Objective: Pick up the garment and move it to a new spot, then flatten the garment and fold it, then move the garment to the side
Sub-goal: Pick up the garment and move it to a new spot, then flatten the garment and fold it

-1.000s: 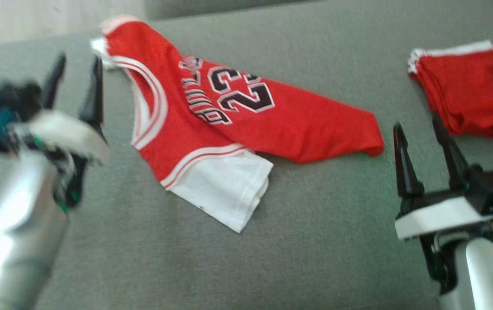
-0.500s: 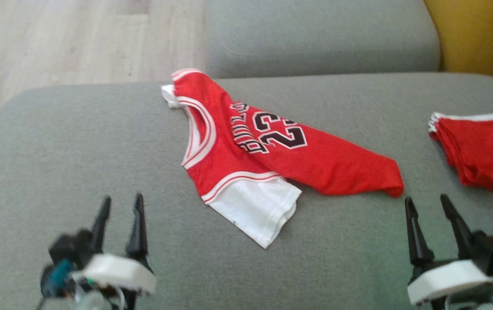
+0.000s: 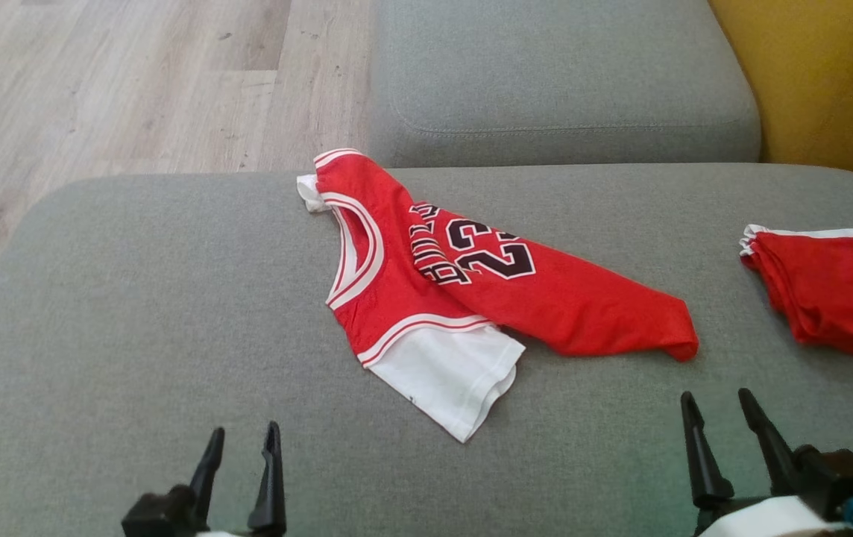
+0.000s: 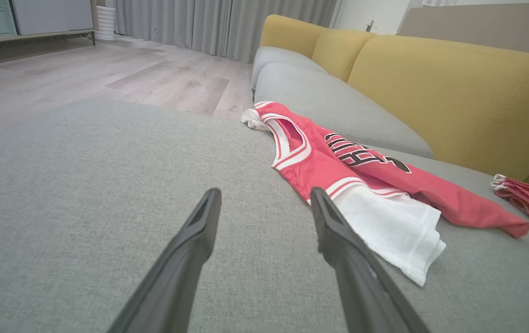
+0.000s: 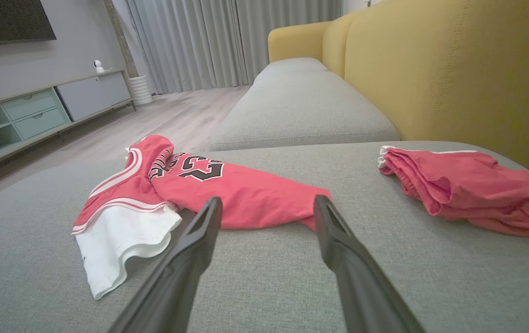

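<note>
Two pincers stand wide and empty, left gripper (image 3: pixel 244 429) at seven o'clock, right gripper (image 3: pixel 716 394) at five, over the grey fabric sofa seat (image 3: pixel 136 335). The crumpled red-and-white mesh jersey (image 3: pixel 426 298) lies mid-seat: light, limp, probably slippery; its white sleeve hem (image 3: pixel 471 406) looks easiest to pinch.

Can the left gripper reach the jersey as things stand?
Likely yes: the left gripper is open and empty, and only bare cushion lies between it and the jersey's near white edge.

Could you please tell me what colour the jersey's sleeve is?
White, on the crumpled red jersey; clearest in the head view.
</note>
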You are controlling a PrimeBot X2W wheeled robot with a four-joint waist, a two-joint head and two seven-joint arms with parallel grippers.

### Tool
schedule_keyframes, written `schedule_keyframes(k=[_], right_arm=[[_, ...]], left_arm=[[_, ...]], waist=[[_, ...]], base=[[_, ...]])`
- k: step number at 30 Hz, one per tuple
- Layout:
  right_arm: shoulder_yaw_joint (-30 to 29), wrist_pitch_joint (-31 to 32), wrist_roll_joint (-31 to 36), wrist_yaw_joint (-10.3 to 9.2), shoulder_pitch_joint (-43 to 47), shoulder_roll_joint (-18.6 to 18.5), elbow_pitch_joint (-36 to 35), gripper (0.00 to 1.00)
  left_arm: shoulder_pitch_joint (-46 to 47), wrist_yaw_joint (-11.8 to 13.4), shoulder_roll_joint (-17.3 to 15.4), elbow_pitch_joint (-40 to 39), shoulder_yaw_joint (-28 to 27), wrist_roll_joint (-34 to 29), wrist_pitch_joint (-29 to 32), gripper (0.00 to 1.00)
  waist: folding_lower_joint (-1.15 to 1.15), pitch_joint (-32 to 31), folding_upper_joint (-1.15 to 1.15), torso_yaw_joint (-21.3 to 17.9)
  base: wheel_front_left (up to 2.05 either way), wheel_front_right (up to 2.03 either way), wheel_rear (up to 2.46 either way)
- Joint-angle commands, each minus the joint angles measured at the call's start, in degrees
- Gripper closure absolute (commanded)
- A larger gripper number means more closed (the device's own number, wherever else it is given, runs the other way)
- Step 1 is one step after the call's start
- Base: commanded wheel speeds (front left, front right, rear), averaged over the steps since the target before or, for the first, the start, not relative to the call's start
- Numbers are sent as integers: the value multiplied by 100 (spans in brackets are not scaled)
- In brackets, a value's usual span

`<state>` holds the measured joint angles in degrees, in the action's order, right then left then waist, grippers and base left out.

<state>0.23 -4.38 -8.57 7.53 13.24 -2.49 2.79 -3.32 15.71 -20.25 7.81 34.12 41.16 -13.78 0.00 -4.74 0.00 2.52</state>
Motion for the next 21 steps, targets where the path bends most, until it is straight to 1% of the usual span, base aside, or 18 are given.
schedule_keyframes(k=[1, 21], right_arm=[[166, -77, -26, -4, -203, -39, -165, 0], [246, -120, -15, -4, -315, -39, 74, 0]], left_arm=[[229, 29, -28, -193, -156, -106, -97, 0], [258, 112, -57, -278, -57, -143, -26, 0]], waist=[[0, 2, 0, -4], [0, 74, 0, -47]], base=[[0, 0, 0], [0, 0, 0]])
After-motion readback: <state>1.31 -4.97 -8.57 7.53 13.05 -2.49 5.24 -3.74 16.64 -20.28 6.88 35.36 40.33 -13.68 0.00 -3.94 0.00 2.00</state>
